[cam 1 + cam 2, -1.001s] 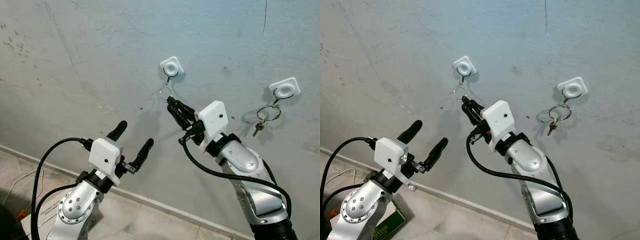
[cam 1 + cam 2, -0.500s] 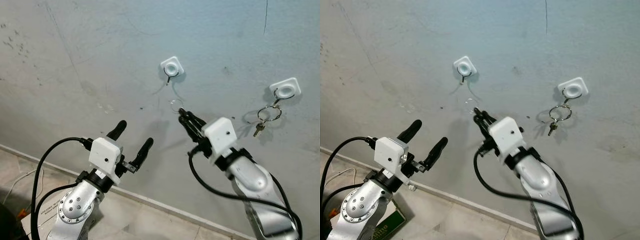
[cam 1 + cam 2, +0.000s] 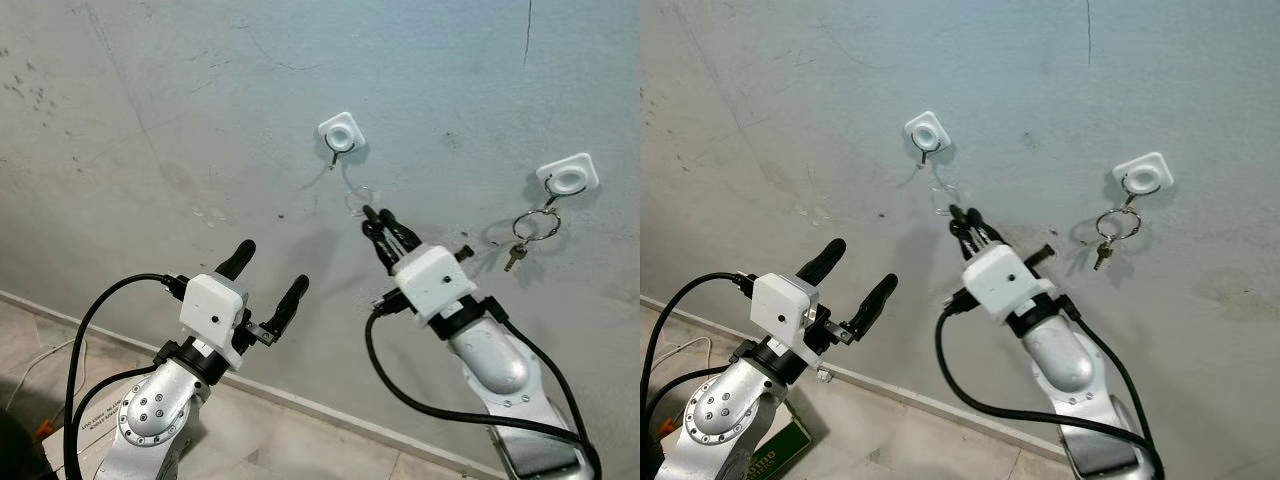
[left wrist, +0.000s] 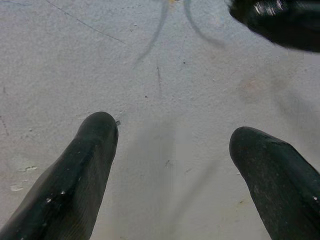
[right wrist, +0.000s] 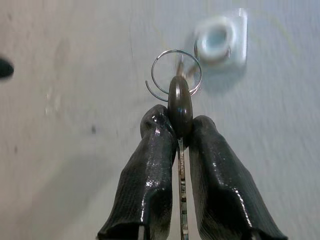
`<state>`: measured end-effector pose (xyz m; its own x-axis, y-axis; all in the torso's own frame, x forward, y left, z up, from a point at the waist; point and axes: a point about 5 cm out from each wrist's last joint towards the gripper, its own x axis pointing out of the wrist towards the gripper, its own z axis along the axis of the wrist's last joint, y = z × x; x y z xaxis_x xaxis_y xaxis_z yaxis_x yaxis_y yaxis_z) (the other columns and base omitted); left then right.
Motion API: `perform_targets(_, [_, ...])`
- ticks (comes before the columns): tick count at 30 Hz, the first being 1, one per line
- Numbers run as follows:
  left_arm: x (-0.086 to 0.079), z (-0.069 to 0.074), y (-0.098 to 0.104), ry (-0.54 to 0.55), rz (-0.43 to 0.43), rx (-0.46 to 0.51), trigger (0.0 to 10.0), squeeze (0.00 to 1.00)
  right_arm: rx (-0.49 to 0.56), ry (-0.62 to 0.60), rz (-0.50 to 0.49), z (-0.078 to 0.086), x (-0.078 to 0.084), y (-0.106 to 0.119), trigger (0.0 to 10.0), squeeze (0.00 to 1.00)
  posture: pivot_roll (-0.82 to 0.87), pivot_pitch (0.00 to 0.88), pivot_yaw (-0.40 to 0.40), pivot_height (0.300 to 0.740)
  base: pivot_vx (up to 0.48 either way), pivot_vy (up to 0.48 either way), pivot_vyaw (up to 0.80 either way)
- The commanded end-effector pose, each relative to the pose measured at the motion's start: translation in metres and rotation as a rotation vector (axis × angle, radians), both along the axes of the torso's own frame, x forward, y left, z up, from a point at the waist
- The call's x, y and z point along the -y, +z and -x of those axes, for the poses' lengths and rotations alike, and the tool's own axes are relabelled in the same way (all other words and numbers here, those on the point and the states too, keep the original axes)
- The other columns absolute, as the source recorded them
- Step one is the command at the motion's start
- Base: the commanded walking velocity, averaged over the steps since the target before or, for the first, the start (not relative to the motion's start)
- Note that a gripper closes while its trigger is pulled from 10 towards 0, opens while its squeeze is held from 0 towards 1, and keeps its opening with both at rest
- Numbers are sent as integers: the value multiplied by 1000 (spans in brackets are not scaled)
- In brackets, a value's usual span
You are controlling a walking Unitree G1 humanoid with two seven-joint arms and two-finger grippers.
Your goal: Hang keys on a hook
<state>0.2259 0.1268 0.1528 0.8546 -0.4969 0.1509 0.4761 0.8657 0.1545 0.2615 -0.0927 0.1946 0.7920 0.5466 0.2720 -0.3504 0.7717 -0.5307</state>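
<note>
The right silver arm is raised, and its right gripper of two black fingers (image 3: 378,226) is pinched together at the tips. The left silver arm is lower, and the left gripper (image 3: 268,283) has its fingers spread apart.

The rough pale grey plastered wall (image 3: 150,120) carries two white square hook pads (image 3: 341,133) (image 3: 568,175). From the right-hand pad hangs a silver key ring with small keys (image 3: 528,232).

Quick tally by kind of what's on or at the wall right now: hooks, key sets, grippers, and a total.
White wall hooks: 2, the left hook bare, the right hook loaded.
Key sets on rings: 2, the hanging keys on the right hook, the held key pinched in the right gripper.
Grippers: 2, with the left gripper open and idle.
Total: 6.
</note>
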Motion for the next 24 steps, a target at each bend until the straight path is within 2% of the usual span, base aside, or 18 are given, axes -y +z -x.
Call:
perform_targets(1, [-2, 0, 2, 13, -13, 9, 10000, 0, 26, 24, 2, -2, -6, 3, 10000, 0, 16, 51, 52, 740, 0, 0, 0])
perform_targets(12, [-1, 0, 3, 14, -12, 11, 10000, 0, 67, 39, -28, -15, -20, 14, 10000, 0, 27, 53, 48, 740, 0, 0, 0])
perform_targets(24, [3, -3, 12, 6, -11, 59, 10000, 0, 44, 32, -45, -24, -24, 9, 10000, 0, 27, 54, 44, 740, 0, 0, 0])
